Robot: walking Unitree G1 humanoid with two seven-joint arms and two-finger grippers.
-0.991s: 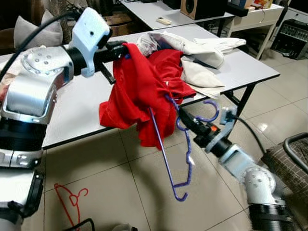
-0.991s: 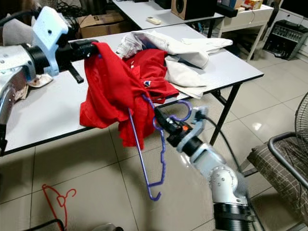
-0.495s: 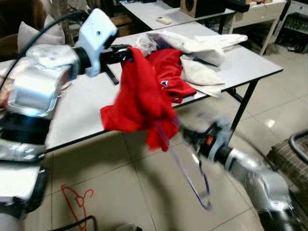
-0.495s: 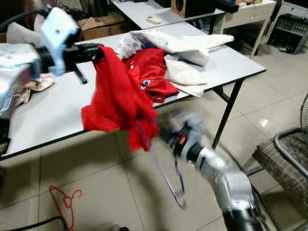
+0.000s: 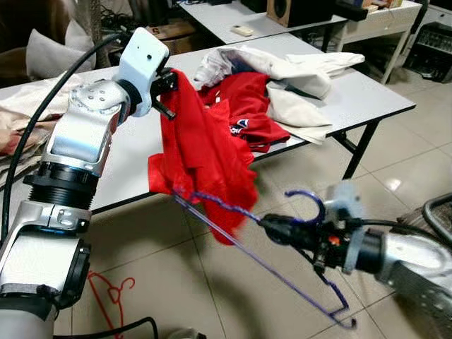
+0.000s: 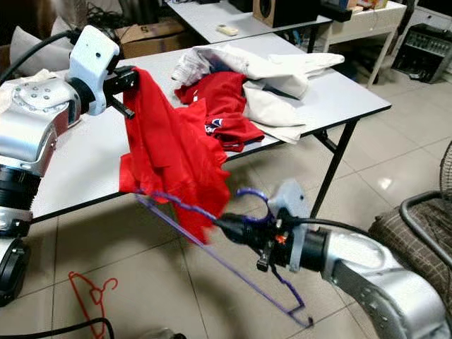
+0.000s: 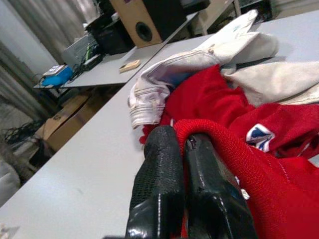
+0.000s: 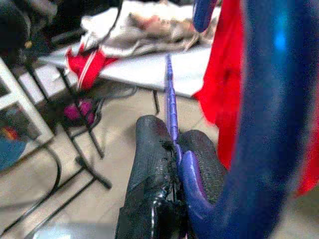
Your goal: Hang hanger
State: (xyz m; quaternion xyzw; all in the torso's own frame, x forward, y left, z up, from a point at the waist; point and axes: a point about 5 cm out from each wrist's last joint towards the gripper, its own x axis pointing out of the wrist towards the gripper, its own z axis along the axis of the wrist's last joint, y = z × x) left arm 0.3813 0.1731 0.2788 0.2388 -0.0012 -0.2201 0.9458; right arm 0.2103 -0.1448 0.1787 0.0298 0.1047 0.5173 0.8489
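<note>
My left gripper [image 5: 171,76] is shut on the top of a red knitted garment [image 5: 205,148], holding it up so it hangs off the front edge of the white table [image 5: 127,155]. In the left wrist view the red knit [image 7: 259,189] is folded over the closed fingers [image 7: 159,189]. My right gripper [image 5: 272,227] is in front of the table, shut on a purple hanger [image 5: 305,192] just under its hook. The hanger lies tilted, its far end against the garment's lower edge. The right wrist view shows the hanger [image 8: 264,99] pinched between the fingers [image 8: 149,164].
A heap of white and red clothes [image 5: 282,70] lies on the table's far right half. A red hanger [image 5: 106,296] lies on the tiled floor at my left. A chair [image 5: 438,219] stands at the right edge. A second table with a speaker [image 5: 296,10] stands behind.
My right gripper has swung the purple hanger from hanging steeply to lying almost level, and has moved closer to me. The left gripper still holds the red garment up.
</note>
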